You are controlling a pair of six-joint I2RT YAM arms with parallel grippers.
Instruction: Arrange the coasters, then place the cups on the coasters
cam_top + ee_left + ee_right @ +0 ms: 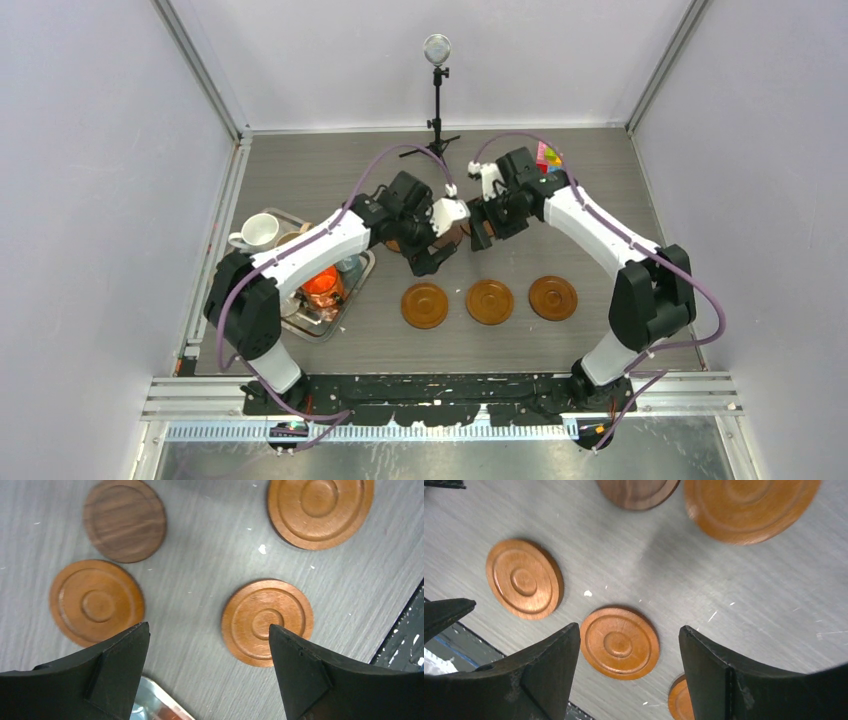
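The left gripper [207,630] and right gripper [629,630] both hang with jaws spread, holding nothing, over coasters [124,520] at mid-surface. Three more lie in a row at 6 o'clock. The cups [258,232] stand in the tray [345,305] at 9 o'clock, nearer the left arm.

Silver tray [152,702], black stand [437,100]

The left arm [325,243] and right arm [592,228] have smooth white shells and chunky black joints. A thin purple cable [372,172] runs along each one. Their fingers [117,672] are black pointy wedges, a bit scuffed
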